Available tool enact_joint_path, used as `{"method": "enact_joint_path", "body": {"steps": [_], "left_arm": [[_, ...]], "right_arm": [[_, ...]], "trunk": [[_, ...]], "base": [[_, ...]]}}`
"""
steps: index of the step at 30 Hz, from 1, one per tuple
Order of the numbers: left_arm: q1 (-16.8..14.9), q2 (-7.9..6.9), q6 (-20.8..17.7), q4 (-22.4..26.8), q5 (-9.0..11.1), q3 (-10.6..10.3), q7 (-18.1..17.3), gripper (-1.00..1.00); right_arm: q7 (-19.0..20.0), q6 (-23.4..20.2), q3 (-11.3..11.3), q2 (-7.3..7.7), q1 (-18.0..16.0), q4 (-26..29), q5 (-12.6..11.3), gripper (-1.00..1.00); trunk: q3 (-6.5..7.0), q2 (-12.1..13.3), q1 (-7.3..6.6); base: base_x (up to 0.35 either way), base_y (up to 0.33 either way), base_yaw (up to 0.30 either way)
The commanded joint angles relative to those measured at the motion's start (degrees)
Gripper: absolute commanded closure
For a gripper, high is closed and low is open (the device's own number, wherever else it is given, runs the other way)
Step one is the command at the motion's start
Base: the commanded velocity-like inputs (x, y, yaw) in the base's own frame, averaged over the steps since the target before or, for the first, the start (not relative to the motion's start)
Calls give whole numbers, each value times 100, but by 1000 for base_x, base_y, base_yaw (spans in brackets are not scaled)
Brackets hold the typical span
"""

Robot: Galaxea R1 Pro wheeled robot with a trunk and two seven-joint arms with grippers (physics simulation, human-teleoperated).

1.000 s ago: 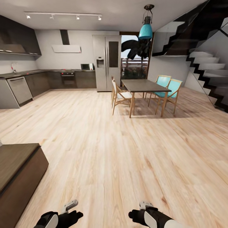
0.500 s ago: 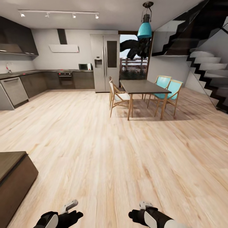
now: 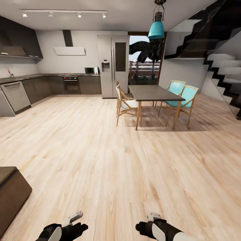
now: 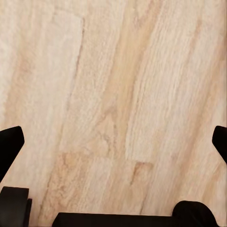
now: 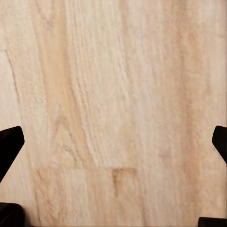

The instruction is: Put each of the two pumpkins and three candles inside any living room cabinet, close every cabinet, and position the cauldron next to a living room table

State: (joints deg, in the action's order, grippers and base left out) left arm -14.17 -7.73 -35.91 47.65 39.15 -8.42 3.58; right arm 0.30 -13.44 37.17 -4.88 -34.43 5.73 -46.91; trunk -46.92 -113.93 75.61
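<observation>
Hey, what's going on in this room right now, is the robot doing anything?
The robot is on the move across a light wood floor, carrying nothing. Its left end effector and right end effector are open above bare planks. Ahead are a dining table with chairs, a fridge and a kitchen run. A dark brown cabinet corner sits at its left.

Open-plan home: fridge [image 3: 113,66], dining table [image 3: 154,93]

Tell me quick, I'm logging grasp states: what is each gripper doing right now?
Left gripper: open, holding nothing, wood floor between its fingertips.
Right gripper: open, holding nothing, over the same floor.
</observation>
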Motion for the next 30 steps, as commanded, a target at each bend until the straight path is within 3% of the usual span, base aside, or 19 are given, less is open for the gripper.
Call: {"method": "enact_joint_path", "body": {"steps": [1,11,22,30], "left_arm": [[-5,1,-13,7,48,-22,38,-100],[-6,8,-13,7,48,-20,38,-100],[-6,16,-12,7,48,-26,38,-100],[-5,25,-12,7,48,-28,38,-100]], "right_arm": [[0,-19,27,-4,-3,6,-16,-100],[-20,-19,36,-24,-3,1,-12,-100],[-45,-43,29,4,-3,-2,-23,-100],[-56,-320,28,4,-3,6,-20,-100]], "trunk": [[-7,-2,2],[-29,-2,2],[-52,-2,2],[-72,-2,2]], "base": [[274,-221,259],[121,-184,274],[2,-15,278],[0,0,278]]}}
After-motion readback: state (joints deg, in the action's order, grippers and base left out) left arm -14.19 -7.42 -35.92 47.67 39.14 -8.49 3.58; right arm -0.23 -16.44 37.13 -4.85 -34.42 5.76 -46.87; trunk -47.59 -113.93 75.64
